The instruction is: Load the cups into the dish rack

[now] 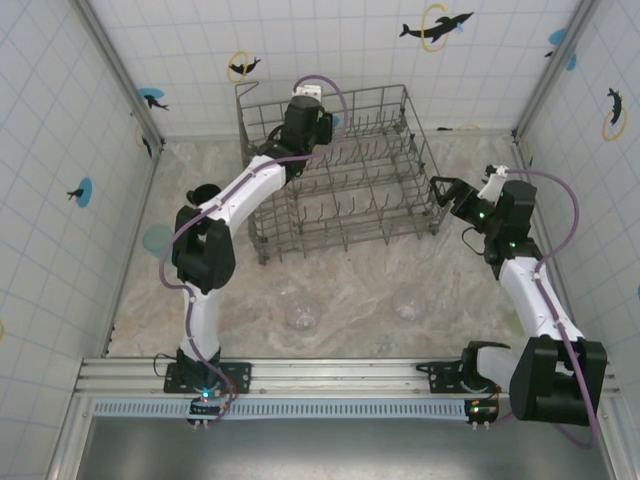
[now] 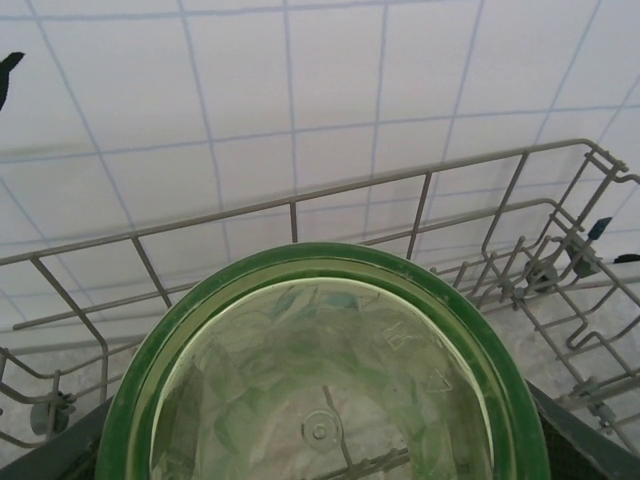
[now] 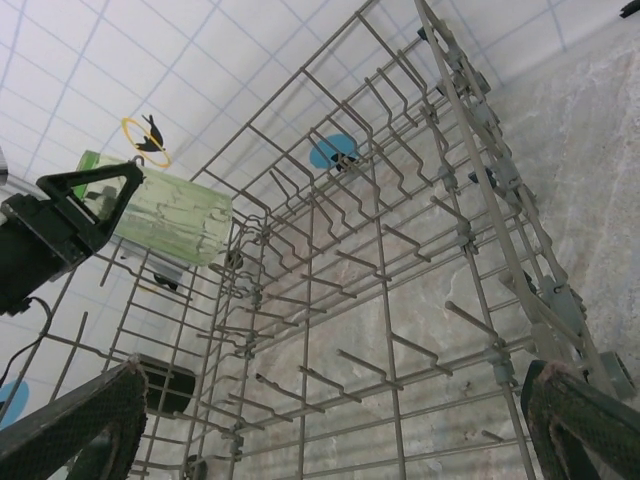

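Green see-through plastic sits between the two fingers of my left pincer (image 1: 305, 108): the pincer is clenched on the green cup (image 2: 320, 370), one finger at each side of its wall. The cup does not stand upright. Its long axis runs nearly flat, forward from my wrist in the same line as the fingers, so one round end looks back at my wrist camera. Through it I see the small mould mark of the bottom, but I cannot tell if the mouth or the bottom is the nearer end.

Just under and in front of the cup is the rack (image 1: 422, 160). I hold the cup over the middle of its back part, close to the back rim, and as far as I can judge it touches no wire. The prongs (image 3: 370, 360) stand in rows below it and toward the near side.

I think the coming move turns on this: the cup lies sideways while the prongs point up, so I must tip the wrist until the mouth faces down, then lower the cup between two rows.

My right pincer (image 1: 445, 190) hangs released, with nothing in it, just beside the right wall of the rack and well apart from the green cup, so the left arm is the nearer one. Two clear cups (image 1: 302, 312) lie on the table (image 1: 350, 285) in front of the rack.
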Robot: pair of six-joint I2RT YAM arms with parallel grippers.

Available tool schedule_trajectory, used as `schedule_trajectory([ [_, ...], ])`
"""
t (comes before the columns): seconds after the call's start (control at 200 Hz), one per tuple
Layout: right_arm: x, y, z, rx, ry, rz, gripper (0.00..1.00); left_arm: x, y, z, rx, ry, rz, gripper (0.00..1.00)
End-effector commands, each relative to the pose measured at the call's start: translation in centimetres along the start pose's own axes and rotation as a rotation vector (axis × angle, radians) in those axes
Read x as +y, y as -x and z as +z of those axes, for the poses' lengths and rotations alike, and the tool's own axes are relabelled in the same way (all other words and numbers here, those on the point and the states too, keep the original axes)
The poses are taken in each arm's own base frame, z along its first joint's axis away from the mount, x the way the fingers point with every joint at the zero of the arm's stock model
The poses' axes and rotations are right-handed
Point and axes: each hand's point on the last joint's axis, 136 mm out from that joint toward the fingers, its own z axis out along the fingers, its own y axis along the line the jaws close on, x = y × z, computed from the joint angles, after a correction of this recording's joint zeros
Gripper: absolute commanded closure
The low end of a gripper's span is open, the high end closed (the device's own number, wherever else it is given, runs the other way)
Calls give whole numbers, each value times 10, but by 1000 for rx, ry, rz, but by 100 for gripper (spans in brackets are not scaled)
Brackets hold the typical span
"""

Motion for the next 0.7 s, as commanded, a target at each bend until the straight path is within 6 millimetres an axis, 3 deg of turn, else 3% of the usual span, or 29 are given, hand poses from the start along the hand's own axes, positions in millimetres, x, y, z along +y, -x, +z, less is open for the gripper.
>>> schedule_trajectory([
  [0.0,2,5,-8,-24,-13,-27,0,-3,20,1,-56,13,17,100],
  [0.325,1,8,-10,-30,-28,-44,0,-10,14,18,-58,2,-14,100],
  [0.696,2,11,-10,-37,-26,-38,0,-10,-14,37,-6,24,-12,100],
])
